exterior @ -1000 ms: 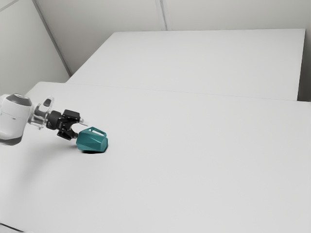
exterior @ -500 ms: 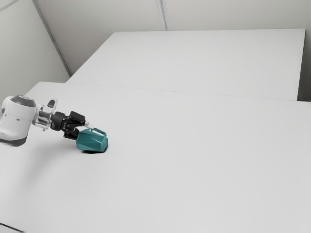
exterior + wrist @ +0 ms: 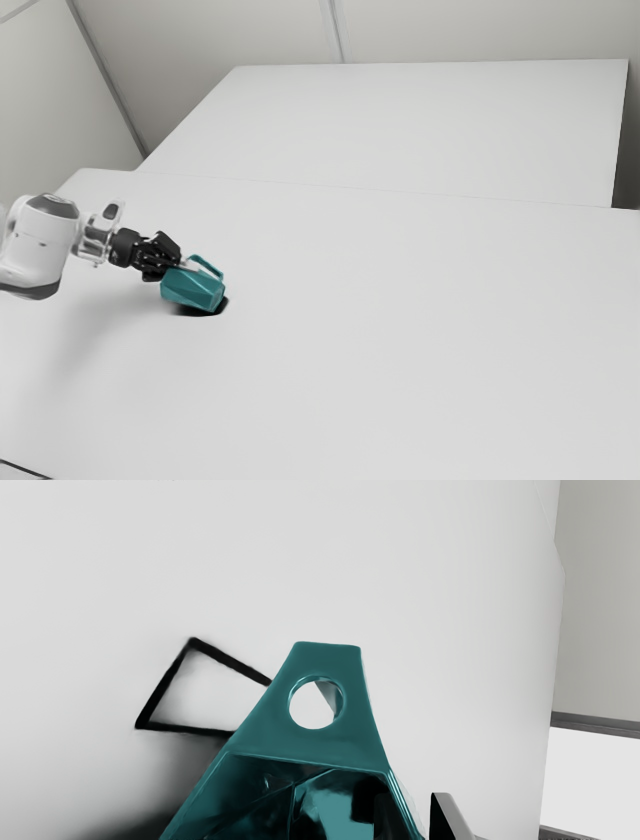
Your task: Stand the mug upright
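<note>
So the gripper (image 3: 177,266) is clamped on the side wall of the faceted teal mug (image 3: 192,289), one finger inside the mouth and the other outside. The mug's right at the fingertips, nowhere near upright: it's on a slant, mouth facing the gripper, base pointing away from it and dipping toward the pale, smooth bench (image 3: 400,310). Its angular handle (image 3: 325,660) sticks out past the fingertips, topside.
</note>
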